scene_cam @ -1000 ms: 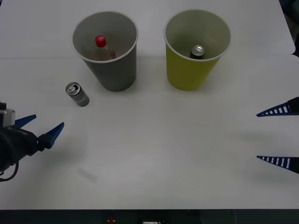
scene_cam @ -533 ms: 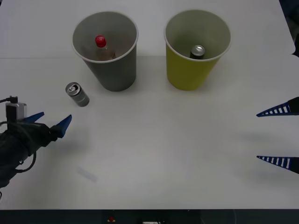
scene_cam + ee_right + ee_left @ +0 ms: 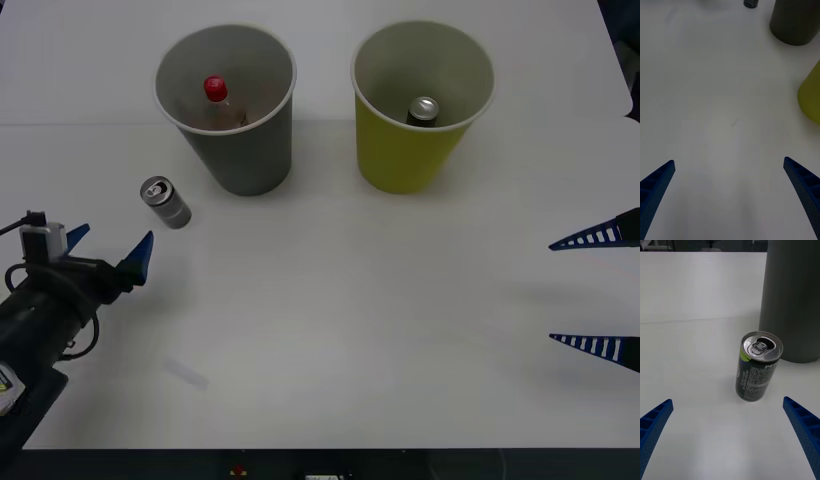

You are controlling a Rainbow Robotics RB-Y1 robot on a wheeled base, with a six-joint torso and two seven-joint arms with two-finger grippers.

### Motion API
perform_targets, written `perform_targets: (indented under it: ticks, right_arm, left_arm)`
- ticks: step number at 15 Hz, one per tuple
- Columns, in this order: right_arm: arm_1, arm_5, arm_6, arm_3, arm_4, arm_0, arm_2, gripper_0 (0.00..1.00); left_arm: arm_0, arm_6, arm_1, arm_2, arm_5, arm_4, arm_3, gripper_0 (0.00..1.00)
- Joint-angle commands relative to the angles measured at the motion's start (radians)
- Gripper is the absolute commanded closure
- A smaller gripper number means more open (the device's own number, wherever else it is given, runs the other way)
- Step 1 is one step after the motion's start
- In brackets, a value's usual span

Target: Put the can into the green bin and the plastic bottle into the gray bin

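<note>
Front view: left gripper [image 3: 107, 252] low over the white table [image 3: 350, 320], fingers spread and holding nothing; can [image 3: 165, 202] upright on the table just ahead of its fingertips, apart from them, near the foot of the gray bin [image 3: 232, 105]; plastic bottle [image 3: 216, 100] with red cap standing inside the gray bin; green bin [image 3: 415, 105] beside the gray bin, apart from it, with a second can [image 3: 422, 110] inside; right gripper [image 3: 596, 292] at the table's far right side, fingers wide apart, nothing between them, well away from both bins.

Left wrist view: left gripper [image 3: 730, 438] released, blue fingers [image 3: 655, 427] at either side; can [image 3: 757, 371] standing upright ahead of the gap between them, pull-tab top showing, dark printed label with a green patch; gray bin [image 3: 793, 300] just behind the can, not touching it.

Right wrist view: right gripper [image 3: 730, 197] spread open over bare table [image 3: 715, 93]; gray bin [image 3: 795, 20] and green bin [image 3: 810, 95] well ahead of the fingers; base of the can [image 3: 751, 3] far ahead, beyond the gray bin.
</note>
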Motion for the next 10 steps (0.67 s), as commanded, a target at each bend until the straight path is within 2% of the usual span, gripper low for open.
perform_targets:
  ticks: [1,6,10]
  right_arm:
    - [0.0,0.0,0.0,0.0,0.0,0.0,0.0,0.0]
    - [0.0,0.0,0.0,0.0,0.0,0.0,0.0,0.0]
    - [0.0,0.0,0.0,0.0,0.0,0.0,0.0,0.0]
  left_arm:
    - [-0.064,0.041,-0.015,-0.069,0.049,-0.032,0.05,0.0]
    - [-0.197,0.058,-0.081,-0.191,0.106,-0.032,0.165,0.0]
    - [-0.286,0.07,-0.154,-0.24,0.117,-0.032,0.266,0.0]
